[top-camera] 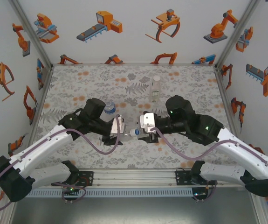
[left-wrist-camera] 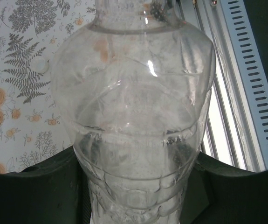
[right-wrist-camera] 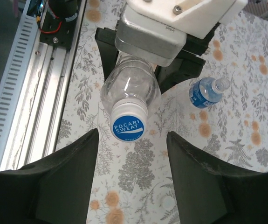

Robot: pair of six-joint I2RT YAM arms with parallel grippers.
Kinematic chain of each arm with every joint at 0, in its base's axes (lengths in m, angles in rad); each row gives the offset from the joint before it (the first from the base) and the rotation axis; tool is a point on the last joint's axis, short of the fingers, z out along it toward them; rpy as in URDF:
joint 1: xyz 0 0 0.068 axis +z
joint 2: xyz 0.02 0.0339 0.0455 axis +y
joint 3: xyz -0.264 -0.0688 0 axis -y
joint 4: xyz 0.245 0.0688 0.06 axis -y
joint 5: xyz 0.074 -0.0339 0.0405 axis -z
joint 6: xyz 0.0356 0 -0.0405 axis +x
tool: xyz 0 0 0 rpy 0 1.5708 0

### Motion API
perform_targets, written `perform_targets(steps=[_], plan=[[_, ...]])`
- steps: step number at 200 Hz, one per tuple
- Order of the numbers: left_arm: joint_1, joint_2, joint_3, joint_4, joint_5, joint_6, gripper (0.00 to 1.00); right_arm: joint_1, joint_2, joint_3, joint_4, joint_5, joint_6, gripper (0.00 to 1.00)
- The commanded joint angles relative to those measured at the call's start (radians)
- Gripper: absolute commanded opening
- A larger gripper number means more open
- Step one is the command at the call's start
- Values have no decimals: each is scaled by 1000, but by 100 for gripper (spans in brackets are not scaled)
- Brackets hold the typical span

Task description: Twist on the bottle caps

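My left gripper (left-wrist-camera: 138, 198) is shut on the body of the plain clear bottle (left-wrist-camera: 134, 93), held on its side above the table with its neck pointing toward the right arm (top-camera: 120, 132). A white cap with a blue printed top (right-wrist-camera: 128, 125) sits on that neck. My right gripper (right-wrist-camera: 131, 156) is open just in front of the cap, one finger on each side and neither touching it. The blue-label bottle (right-wrist-camera: 206, 92) stands on the floral mat behind the left arm (top-camera: 109, 108). The green-white-label bottle (top-camera: 155, 88) stands upright farther back. A loose white cap (right-wrist-camera: 168, 202) lies on the mat.
The slotted aluminium rail (right-wrist-camera: 31, 93) runs along the near table edge, in front of the held bottle. Printed enclosure walls (top-camera: 31, 93) close in the left, right and back sides. Both arms' cables (top-camera: 96, 147) loop over the near part of the mat.
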Motion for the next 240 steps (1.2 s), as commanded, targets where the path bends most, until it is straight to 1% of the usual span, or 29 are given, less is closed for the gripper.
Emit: perform_targets(steps=[1,20,51,72,107,127,141,149,157,163,176,209,240], plan=[[-6,-12,22,-18,47,25,3,1,-2,0,27,-50,-84,53],[-7,-10,21,-19,46,24,3,1,-2,-9,45,-77,-84,49],[-7,-11,21,-19,44,25,3,1,7,-20,65,-96,-84,47],[-9,-11,22,-19,45,25,3,0,21,-17,67,-100,-84,43],[-8,-12,22,-20,42,25,3,3,25,-25,66,-101,-81,39],[-8,-13,22,-20,43,24,3,3,23,-26,66,-94,-71,25],[-7,-13,23,-20,41,22,3,3,21,-29,73,-88,-42,11],[-8,-15,25,-19,35,19,3,3,19,-36,88,-76,0,4],[-8,-16,24,-20,28,17,3,3,14,-48,114,-52,81,0],[-9,-16,25,-21,22,16,3,3,11,-57,135,-35,144,0],[-8,-16,26,-19,6,9,3,4,-2,-89,202,33,344,0],[-8,-17,26,-6,-20,-6,3,4,-48,-191,368,253,928,0],[-6,-17,17,15,-52,-18,3,4,-38,-201,353,374,1425,0]])
